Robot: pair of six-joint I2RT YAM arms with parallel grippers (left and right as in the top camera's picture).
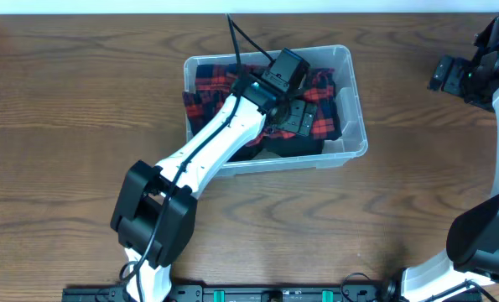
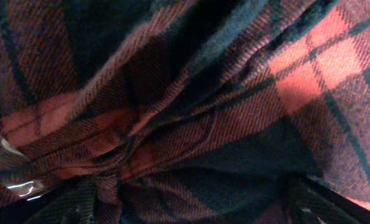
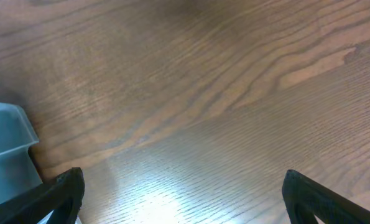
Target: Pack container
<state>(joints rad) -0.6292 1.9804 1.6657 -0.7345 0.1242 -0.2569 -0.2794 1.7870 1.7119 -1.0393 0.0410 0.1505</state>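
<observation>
**A:** Two arms at the table, but only one busy? Start from the left.

**B:** Yes. The left arm point(image 1: 224, 134) reaches from the near edge of the tabletop point(image 1: 64, 101) into the container point(image 1: 333, 159), which sits by the far edge, about midway along it. The left gripper point(image 1: 298, 117) is down inside, on a red-and-black plaid cloth point(image 1: 211, 84) that fills most of the bin.

**A:** Clamped on the cloth?

**B:** I judge not. The left wrist view shows its fingers as dark shapes in the two lower corners, spread wide, with bunched folds between and below them. Nothing looks pinched. It is released and low, which would suit pressing the cloth down under the rim.

**A:** Does the overhead view show that?

**B:** No, the arm and its camera cover the fingers there. Overhead gives the whole bin instead: the cloth lies mostly inside the walls, but some laps over the left rim.

**A:** And to the right?

**B:** The right gripper point(image 3: 183, 196) hangs over bare wood near the far right corner, jaws wide apart, nothing in them. Its wrist view catches only a corner of the container at its left side, so it is well apart, likely to keep out of the left arm's way.
</observation>
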